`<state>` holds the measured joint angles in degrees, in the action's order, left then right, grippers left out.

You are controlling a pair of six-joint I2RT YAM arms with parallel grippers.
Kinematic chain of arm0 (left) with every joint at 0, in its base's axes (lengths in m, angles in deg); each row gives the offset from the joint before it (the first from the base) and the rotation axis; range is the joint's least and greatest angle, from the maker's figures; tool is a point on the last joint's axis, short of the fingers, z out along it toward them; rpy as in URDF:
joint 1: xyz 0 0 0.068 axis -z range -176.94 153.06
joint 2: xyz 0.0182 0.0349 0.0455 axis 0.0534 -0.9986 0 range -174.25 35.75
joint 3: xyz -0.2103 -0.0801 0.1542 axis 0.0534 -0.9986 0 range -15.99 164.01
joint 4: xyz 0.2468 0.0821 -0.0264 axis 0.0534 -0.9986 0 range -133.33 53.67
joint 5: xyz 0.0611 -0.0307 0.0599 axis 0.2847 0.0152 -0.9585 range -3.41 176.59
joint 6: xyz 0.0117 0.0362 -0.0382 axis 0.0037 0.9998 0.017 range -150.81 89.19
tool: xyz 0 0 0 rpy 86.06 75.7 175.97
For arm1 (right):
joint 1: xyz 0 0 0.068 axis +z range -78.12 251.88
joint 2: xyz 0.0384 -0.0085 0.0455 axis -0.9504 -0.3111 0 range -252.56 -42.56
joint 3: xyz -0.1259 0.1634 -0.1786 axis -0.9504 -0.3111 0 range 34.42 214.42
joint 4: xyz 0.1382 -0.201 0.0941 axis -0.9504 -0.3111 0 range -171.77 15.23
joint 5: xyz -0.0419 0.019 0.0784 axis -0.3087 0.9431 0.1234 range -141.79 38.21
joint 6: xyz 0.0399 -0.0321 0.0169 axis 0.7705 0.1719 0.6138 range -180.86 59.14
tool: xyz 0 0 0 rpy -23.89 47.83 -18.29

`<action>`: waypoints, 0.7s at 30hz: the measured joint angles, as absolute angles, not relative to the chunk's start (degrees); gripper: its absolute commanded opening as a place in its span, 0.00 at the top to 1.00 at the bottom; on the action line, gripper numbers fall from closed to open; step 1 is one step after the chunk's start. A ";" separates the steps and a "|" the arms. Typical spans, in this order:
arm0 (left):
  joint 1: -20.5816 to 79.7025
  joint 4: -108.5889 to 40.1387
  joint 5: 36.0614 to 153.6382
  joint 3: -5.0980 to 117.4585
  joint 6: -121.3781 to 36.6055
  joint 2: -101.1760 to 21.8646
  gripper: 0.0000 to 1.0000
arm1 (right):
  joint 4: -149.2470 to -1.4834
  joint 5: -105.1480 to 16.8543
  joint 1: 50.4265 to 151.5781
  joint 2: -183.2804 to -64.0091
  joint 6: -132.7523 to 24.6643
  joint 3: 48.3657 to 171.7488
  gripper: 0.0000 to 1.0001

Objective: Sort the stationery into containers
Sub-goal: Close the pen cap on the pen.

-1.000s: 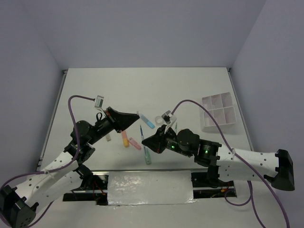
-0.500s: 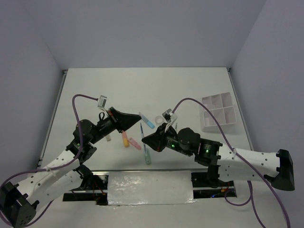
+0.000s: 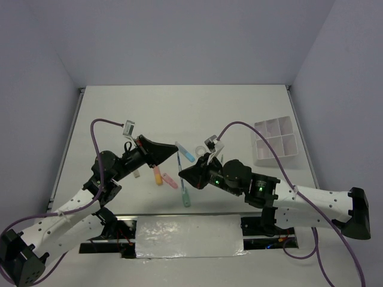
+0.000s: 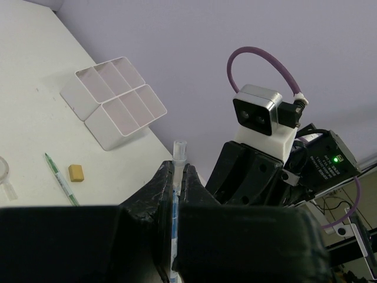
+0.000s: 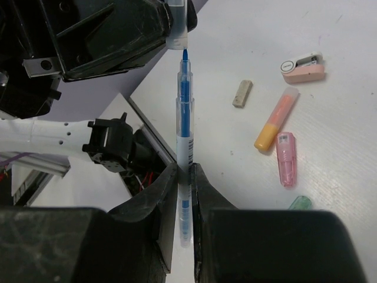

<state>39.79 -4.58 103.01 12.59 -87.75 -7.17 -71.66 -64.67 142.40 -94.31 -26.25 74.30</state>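
Blue pen (image 5: 184,118) stands upright at centre frame in the right wrist view, pinched by the right gripper (image 5: 185,172). Its tip is just below the clear cap (image 5: 177,26), which the left gripper (image 4: 177,174) pinches. The white tray (image 3: 274,142) lies at the far right.

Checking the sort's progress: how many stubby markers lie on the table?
4: the stubby blue marker farthest back, the orange marker and pink marker side by side, the green marker in front. The left arm and right arm may hide more.
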 measured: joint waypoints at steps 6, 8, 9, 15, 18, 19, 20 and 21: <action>39.90 -4.56 103.39 12.59 -87.71 -7.10 1.00 | -72.05 -64.93 142.40 -94.90 -26.25 74.63 1.00; 39.97 -4.56 103.43 12.59 -87.71 -7.12 1.00 | -72.14 -64.93 142.40 -94.90 -26.29 74.72 1.00; 39.99 -4.56 103.43 12.59 -87.69 -7.12 1.00 | -72.31 -64.96 142.40 -94.90 -26.36 74.83 1.00; 40.01 -4.63 103.34 12.59 -86.64 -7.10 1.00 | -72.62 -64.91 142.40 -94.88 -26.44 75.24 1.00; 40.03 -4.82 103.17 12.59 -86.22 -6.97 1.00 | -72.68 -64.85 142.40 -94.90 -26.44 75.26 1.00; 40.03 -5.04 103.04 12.59 -86.16 -6.82 1.00 | -72.68 -64.83 142.40 -94.88 -26.42 75.26 1.00; 40.03 -5.15 102.99 12.59 -86.07 -6.71 1.00 | -72.68 -64.78 142.40 -94.90 -26.40 75.26 1.00; 40.03 -5.17 102.99 12.59 -85.94 -6.66 1.00 | -72.68 -64.74 142.40 -94.90 -26.40 75.26 1.00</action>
<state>40.03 -5.17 102.99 12.59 -85.94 -6.66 -72.68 -64.74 142.40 -94.90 -26.40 75.26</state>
